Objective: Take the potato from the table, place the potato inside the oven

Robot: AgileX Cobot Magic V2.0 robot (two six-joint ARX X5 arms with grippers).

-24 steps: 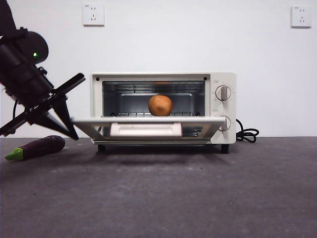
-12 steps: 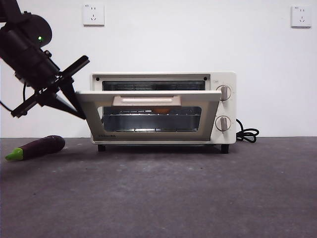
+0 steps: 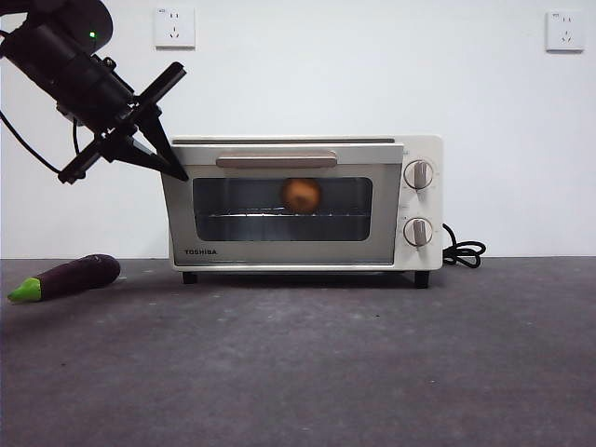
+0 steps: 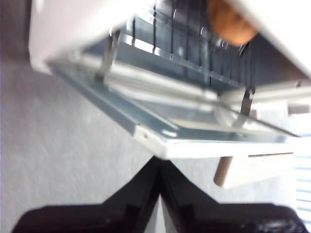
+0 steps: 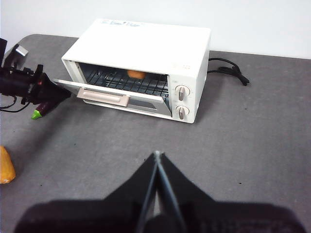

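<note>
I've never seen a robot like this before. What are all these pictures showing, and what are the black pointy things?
It's a robot with two arms at a dark table. The black pointy things are its grippers, which pinch like hands. One picture looks across the table from the front. The other two come from a camera on each wrist. The left gripper is at the left corner of the white oven, by its door, with its jaws together and holding nothing. The right gripper waits away from the oven, also shut and empty. The potato sits on the rack inside the oven. A purple eggplant lies on the table to the left of the oven.
</note>
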